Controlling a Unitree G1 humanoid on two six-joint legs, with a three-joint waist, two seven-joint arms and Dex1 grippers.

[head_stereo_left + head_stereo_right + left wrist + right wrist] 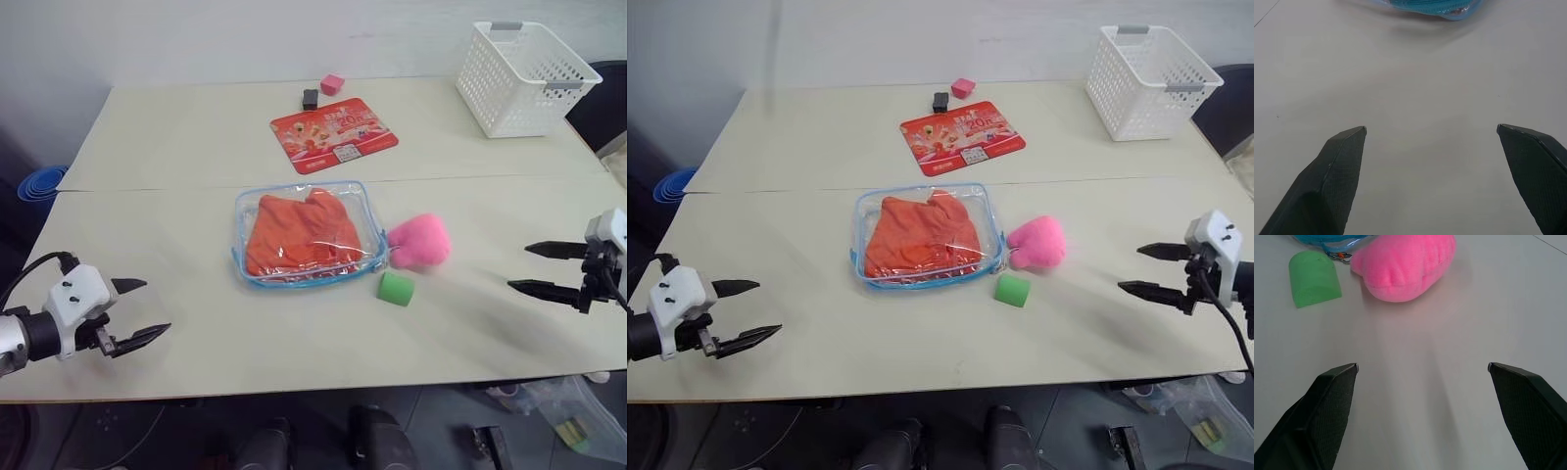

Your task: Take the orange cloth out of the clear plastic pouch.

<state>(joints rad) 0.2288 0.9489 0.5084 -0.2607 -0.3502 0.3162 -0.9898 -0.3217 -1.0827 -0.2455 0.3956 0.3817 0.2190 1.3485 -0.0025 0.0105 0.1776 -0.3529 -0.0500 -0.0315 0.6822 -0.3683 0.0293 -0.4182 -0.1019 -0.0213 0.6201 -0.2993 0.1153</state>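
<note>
The clear plastic pouch [309, 235] with light blue edging lies flat in the middle of the table, and the orange cloth [299, 233] is folded inside it. A strip of the pouch's blue edge [1435, 6] shows in the left wrist view. My left gripper [147, 308] hovers open over the table's near left part, well short of the pouch. Over the near right side my right gripper [519, 266] is open too, empty, pointing toward the pouch from a distance.
A pink plush [421, 240] and a green cylinder [396, 288] sit just right of the pouch. A red printed card [333, 134], a black block [310, 98] and a pink block [332, 84] lie farther back. A white lattice basket [524, 78] stands at the back right.
</note>
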